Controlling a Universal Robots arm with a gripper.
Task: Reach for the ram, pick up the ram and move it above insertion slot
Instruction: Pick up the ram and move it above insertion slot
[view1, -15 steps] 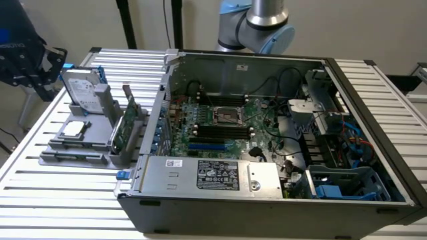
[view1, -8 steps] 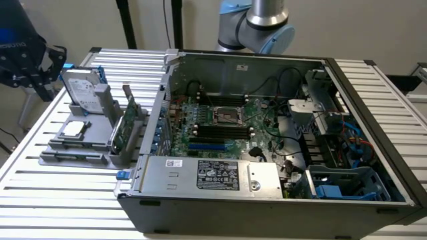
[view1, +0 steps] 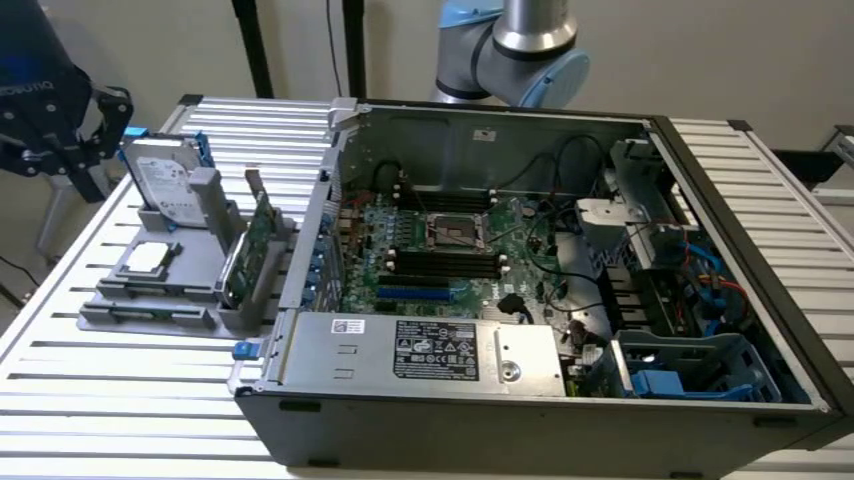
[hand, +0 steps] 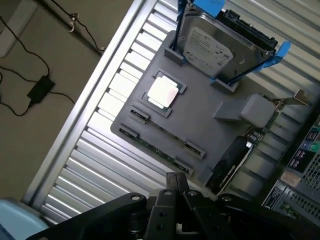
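okay, wrist view: i see the gripper (hand: 176, 182) with its fingers pressed together and nothing between them. it hangs above the grey holder tray (hand: 200, 115), clear of everything on it.

the ram (hand: 156, 150) stands on edge along its slot in that tray, a thin green strip held between small clips. it sits on the side of the tray away from the hard drive (hand: 220, 45). no contact with the gripper, the ram is untouched in its holder.

beside the ram on the tray there's a square processor chip (hand: 163, 92), and the wider expansion card (hand: 235, 160) stands on edge next to the case.

in the exterior view, the tray sits on the slatted table (view1: 134, 400) at that view's left. the open computer case (view1: 534, 400) is just beside it. inside, the motherboard (view1: 441, 215) shows its dark memory slots (view1: 447, 268), all well apart from the ram. the arm (view1: 514, 50) rises behind the case.
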